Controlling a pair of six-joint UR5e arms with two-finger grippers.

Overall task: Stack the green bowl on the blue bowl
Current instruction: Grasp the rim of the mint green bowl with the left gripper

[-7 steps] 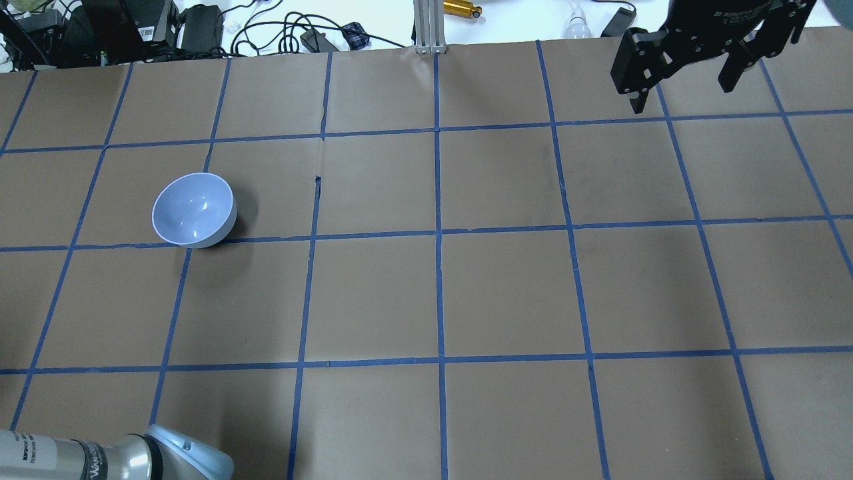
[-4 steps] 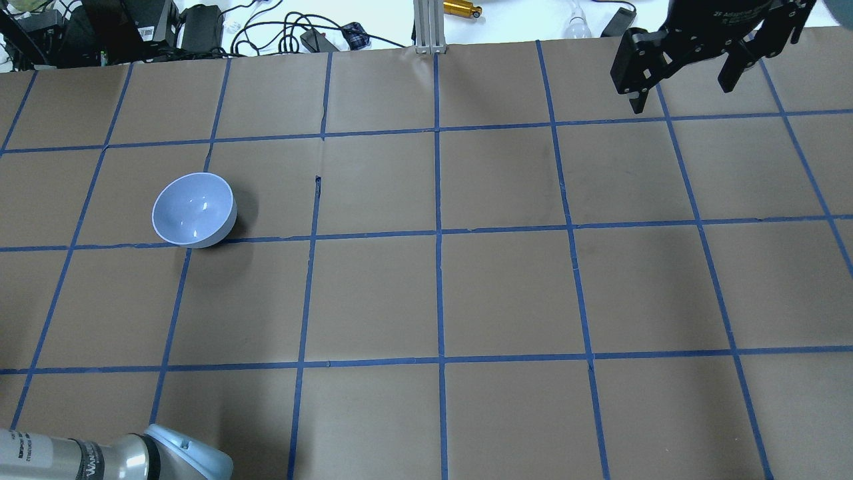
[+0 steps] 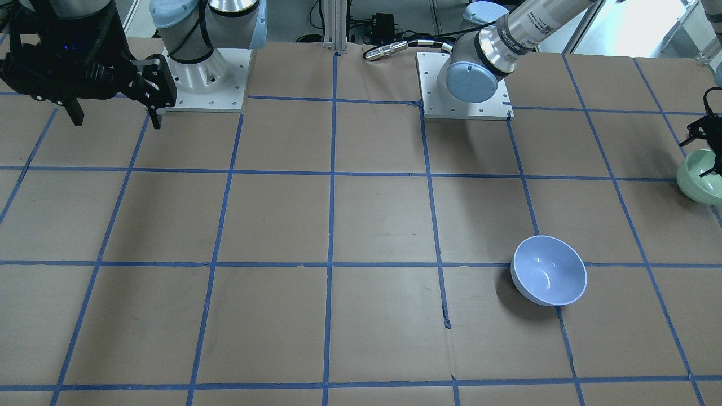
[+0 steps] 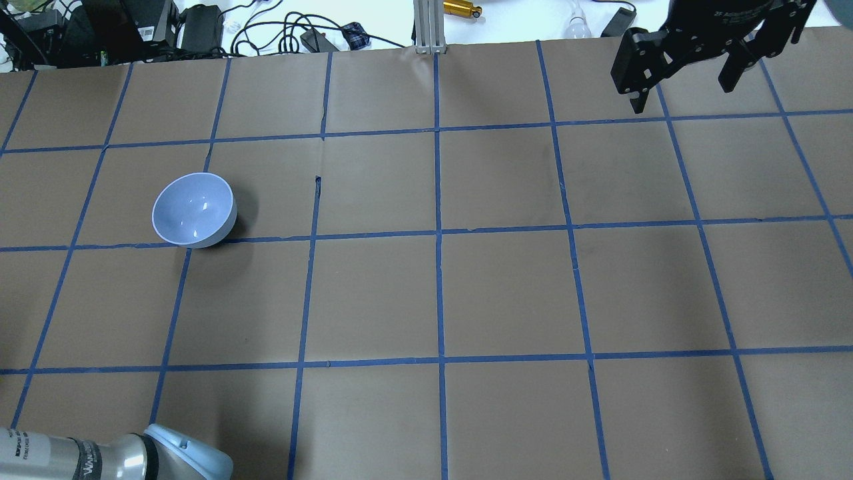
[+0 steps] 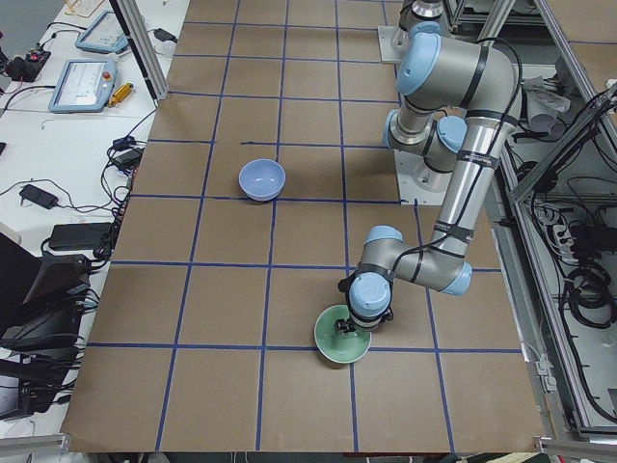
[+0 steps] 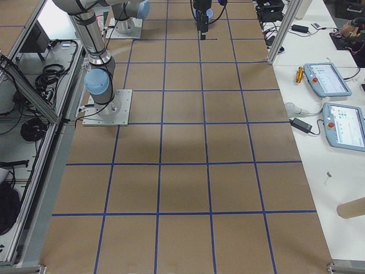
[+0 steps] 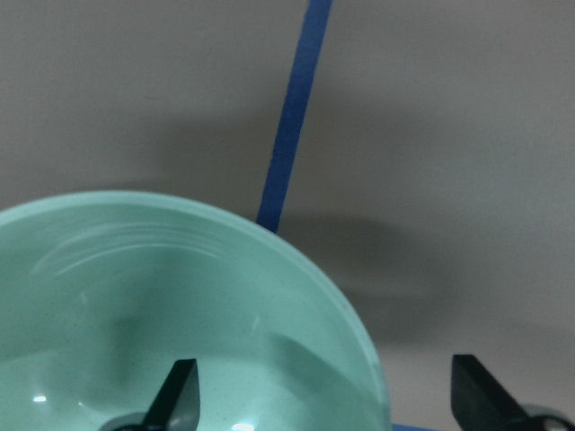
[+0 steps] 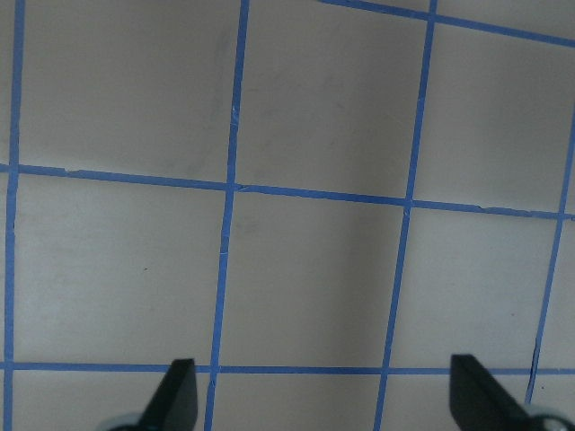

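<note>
Facing the robot across the table, the front camera shows the blue bowl upright and empty on the brown paper. The green bowl sits well apart from it at the picture's right edge, with the left gripper down at its rim. The right gripper hangs at the upper left, jaws spread and holding nothing. From overhead, only the blue bowl and the spread right gripper appear; the green bowl lies outside that picture. The left side camera has the left arm folded low, its gripper reaching into the green bowl, with the blue bowl well off along the table. The right side camera shows mostly bare paper and neither bowl that I can make out. The left wrist camera settles the grip: one finger stands inside the green bowl and the other outside it, straddling the wall without pressing it, so the jaws are released rather than clenched. The right wrist camera sees only gridded paper between its parted fingers. By my reading nothing is stacked yet, and the clamp on the rim, the lift, the carry across and the setting down are all left.
</note>
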